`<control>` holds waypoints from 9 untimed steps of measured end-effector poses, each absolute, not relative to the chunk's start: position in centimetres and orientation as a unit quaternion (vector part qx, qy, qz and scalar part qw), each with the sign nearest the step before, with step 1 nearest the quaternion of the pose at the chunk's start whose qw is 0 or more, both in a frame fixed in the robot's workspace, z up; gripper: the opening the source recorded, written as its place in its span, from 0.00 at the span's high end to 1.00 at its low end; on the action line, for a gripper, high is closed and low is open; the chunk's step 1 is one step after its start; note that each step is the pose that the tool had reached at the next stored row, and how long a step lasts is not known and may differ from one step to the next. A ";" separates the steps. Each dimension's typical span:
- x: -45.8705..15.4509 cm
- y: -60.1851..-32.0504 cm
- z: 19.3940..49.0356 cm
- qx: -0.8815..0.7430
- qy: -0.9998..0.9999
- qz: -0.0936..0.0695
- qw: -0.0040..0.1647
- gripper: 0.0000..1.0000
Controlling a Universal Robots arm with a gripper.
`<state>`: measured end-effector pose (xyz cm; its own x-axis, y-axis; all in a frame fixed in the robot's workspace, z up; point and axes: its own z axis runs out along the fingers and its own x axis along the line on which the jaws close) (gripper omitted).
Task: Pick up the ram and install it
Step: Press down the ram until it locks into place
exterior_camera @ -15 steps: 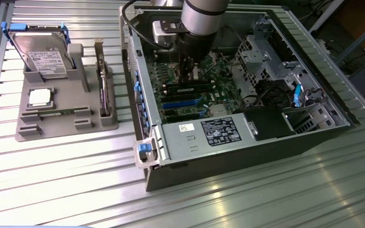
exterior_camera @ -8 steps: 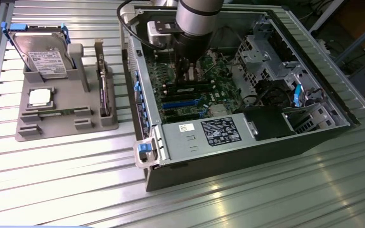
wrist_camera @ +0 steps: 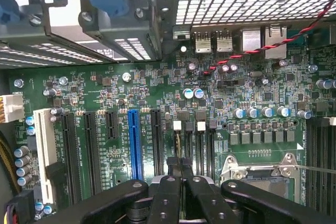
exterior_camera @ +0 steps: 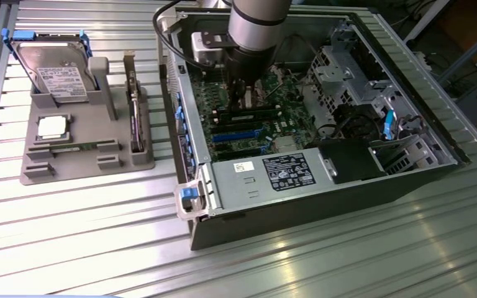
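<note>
Your arm (exterior_camera: 255,22) is a silver-grey cylinder with a black cable beside it. Your gripper (wrist_camera: 180,167) shows glossy black linkages dotted with screws.

Bright overhead light streaks glare across the ribbed metal table (exterior_camera: 322,248), while the open computer case (exterior_camera: 305,124) lies in dimmer shadow. In the wrist view the motherboard (wrist_camera: 157,108) is evenly lit and sharp; the nearest black parts blur

1. I am seeing one open computer case (exterior_camera: 305,186) on the surface (exterior_camera: 72,236).
2. I am counting one hard drive (exterior_camera: 54,71) and one processor chip (exterior_camera: 54,126) in one grey holder (exterior_camera: 81,164).
3. I am looking at one blue slot (wrist_camera: 135,145) and one empty processor socket (wrist_camera: 260,177).
</note>
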<state>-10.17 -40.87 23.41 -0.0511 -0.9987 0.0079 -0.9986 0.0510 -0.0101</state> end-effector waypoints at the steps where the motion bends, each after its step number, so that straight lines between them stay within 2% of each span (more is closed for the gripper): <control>1: -10.2 -40.9 23.3 -0.689 0.725 -0.006 0.001 0.89; 9: -10.2 -40.9 23.0 -0.689 0.725 -0.006 0.001 0.89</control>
<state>-10.19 -40.87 23.01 -0.0511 -0.9987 0.0077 -0.9986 0.0510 -0.0103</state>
